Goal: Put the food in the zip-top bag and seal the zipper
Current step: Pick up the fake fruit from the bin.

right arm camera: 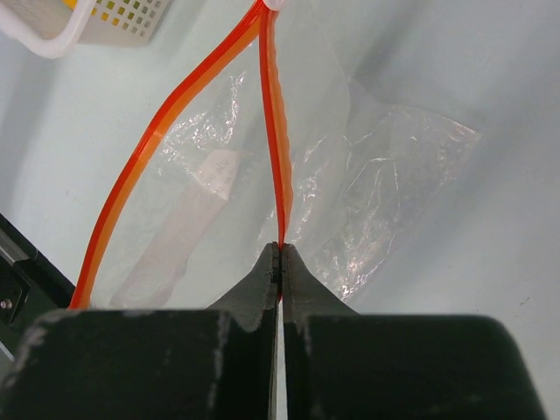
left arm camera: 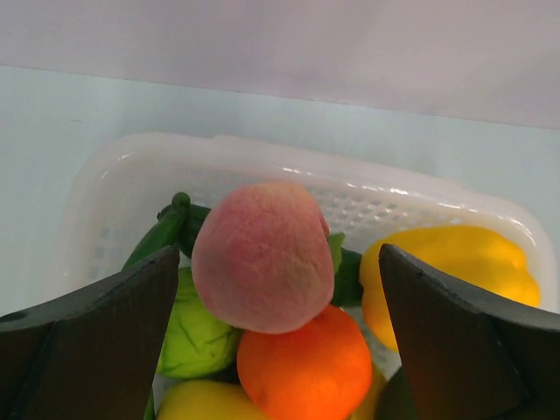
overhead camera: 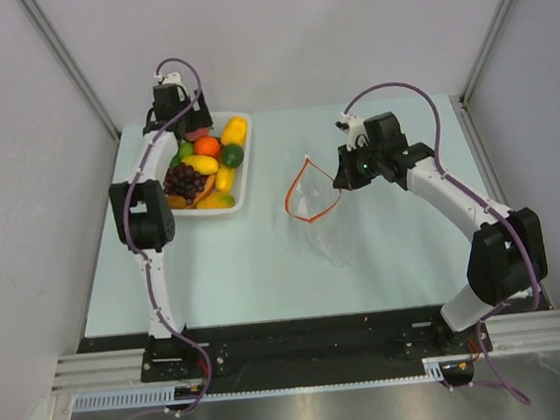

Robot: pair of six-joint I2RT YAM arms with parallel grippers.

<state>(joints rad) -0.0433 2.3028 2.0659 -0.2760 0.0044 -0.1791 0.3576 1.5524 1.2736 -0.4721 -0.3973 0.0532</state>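
In the top view the task looks barely begun: all the food sits heaped in the white tray at the upper left of the frame. The zip-top bag at the centre appears empty, and its zipper is bowed apart into a loop, so both filling and sealing remain. The left gripper hangs over the tray's far end, and the right gripper meets the right side of the bag's mouth. In the left wrist view the fingers stand spread wide at the lower corners, holding nothing. A pink peach lies between them on top of the pile, apart from both. In the right wrist view the fingers are pinched tight on one strip of the zipper at lower centre. The other strip curves away to the left, so the mouth gapes. The crinkled plastic spreads toward the upper right, with only a white label patch showing through.
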